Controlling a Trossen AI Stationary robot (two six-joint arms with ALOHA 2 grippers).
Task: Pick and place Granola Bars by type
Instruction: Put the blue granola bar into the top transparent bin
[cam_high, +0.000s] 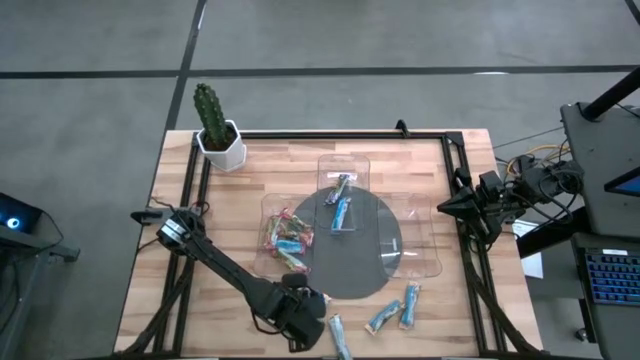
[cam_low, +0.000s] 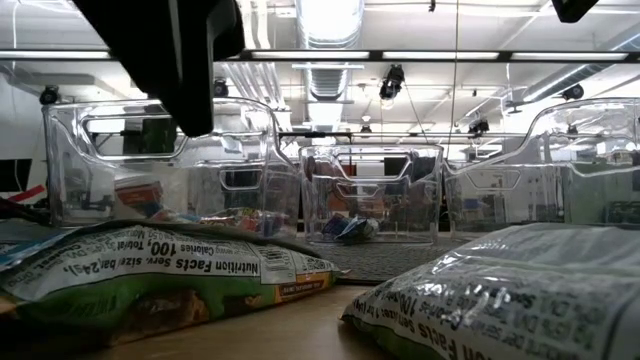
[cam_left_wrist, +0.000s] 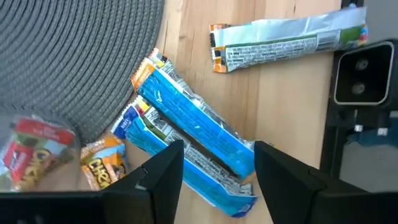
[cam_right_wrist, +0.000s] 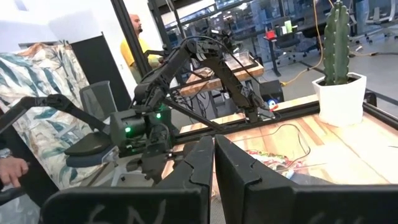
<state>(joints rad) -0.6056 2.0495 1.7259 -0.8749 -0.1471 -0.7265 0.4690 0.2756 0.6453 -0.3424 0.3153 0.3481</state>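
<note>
Hovering open and empty, the left tool (cam_left_wrist: 214, 163) straddled two blue granola bars (cam_left_wrist: 193, 127) right below it; next it needed to drop and squeeze one.

potted cactus (cam_high: 212, 125) (table corner), round grey mat (cam_high: 355, 250), clear trays (cam_high: 418, 235).

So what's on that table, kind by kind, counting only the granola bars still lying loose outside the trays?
Loose granola bars: 5
Clear plastic trays: 3
Round grey mat: 1
Potted cactus: 1
Total: 10
</note>
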